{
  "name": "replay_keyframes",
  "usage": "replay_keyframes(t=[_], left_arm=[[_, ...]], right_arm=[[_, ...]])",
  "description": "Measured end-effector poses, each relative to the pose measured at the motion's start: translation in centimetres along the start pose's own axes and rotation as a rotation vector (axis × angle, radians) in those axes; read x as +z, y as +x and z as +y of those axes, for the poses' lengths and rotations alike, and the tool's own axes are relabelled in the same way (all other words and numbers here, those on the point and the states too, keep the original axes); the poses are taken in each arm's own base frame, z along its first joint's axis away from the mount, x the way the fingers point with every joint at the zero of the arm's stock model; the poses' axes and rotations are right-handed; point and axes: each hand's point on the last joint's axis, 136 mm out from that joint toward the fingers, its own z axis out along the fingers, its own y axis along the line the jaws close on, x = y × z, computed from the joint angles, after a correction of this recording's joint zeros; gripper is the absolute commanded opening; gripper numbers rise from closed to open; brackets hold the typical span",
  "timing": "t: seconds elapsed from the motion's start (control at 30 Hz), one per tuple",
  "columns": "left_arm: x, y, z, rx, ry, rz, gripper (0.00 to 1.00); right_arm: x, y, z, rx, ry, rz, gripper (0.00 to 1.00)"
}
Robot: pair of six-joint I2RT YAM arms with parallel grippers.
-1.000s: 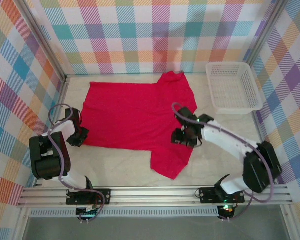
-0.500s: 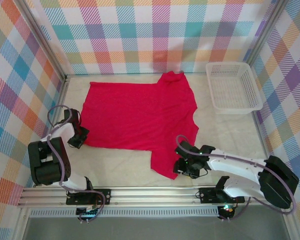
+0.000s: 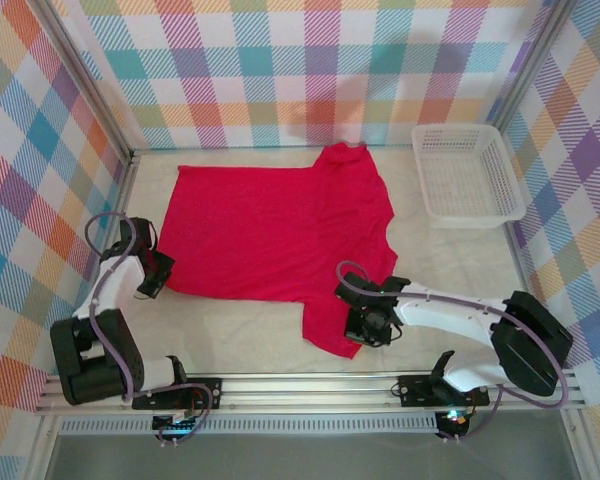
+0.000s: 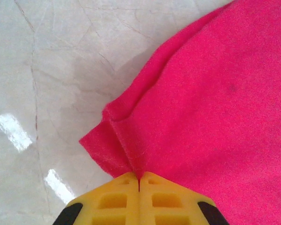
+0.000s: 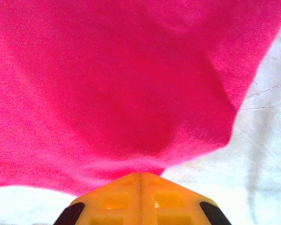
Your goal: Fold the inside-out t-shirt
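The inside-out t-shirt (image 3: 270,230), bright red, lies spread flat across the middle of the table, one sleeve pointing to the back and one toward the near edge. My left gripper (image 3: 158,283) is shut on the shirt's near left corner; its yellow fingers (image 4: 117,199) pinch a ridge of red cloth (image 4: 201,108). My right gripper (image 3: 359,328) sits at the tip of the near sleeve. Its yellow fingers (image 5: 122,197) are shut on the edge of the red cloth (image 5: 122,75).
A white mesh basket (image 3: 467,175) stands at the back right corner. Plaid walls close in the table on three sides. Bare pale tabletop (image 3: 240,335) runs between the shirt's near hem and the rail holding the arm bases.
My right arm swung from the shirt's right side down to the near sleeve tip, and its gripper closed on the cloth. The left gripper closed at the left corner.
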Motion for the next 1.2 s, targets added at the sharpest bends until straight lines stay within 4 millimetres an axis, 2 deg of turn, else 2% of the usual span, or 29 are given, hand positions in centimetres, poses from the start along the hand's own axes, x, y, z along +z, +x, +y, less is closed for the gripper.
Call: replay_keyframes(t=[0.17,0.27,0.3,0.4,0.63,0.73,0.9,0.97,1.1,1.2], left_arm=[[-3.4,1.2,0.2,-0.001,0.099,-0.019,0.00],[-4.9,2.1,0.9,0.000,0.142,-0.032,0.00],[-5.2,2.4,1.1,0.000,0.148,-0.035,0.00],[-5.2,2.8,1.5,0.001,0.141,-0.025,0.00],[-4.3,3.2,1.8,0.011,0.106,0.014,0.00],[-4.3,3.2,1.8,0.012,0.106,0.013,0.00],[-4.3,3.2,1.8,0.013,0.106,0.013,0.00],[-4.3,3.2,1.8,0.013,0.106,0.013,0.00],[-4.3,3.2,1.8,0.013,0.106,0.013,0.00],[-4.3,3.3,2.0,0.016,0.100,0.016,0.00]], right_arm=[[-4.2,0.0,-0.1,-0.024,-0.063,-0.053,0.00],[-5.8,0.4,-0.8,-0.037,-0.090,-0.073,0.24],[-6.0,0.5,-0.9,-0.042,-0.090,-0.073,0.29],[-5.4,0.5,-1.1,-0.041,-0.067,-0.061,0.41],[-1.9,0.8,-1.5,-0.017,-0.018,-0.010,0.46],[-0.8,0.7,-1.0,-0.010,-0.010,0.005,0.48],[1.6,0.8,-0.4,-0.011,0.023,0.048,0.46],[2.5,1.0,-0.5,-0.015,0.048,0.067,0.41],[2.7,1.4,-0.2,-0.035,0.066,0.078,0.08],[2.4,1.5,-0.2,-0.047,0.070,0.071,0.00]])
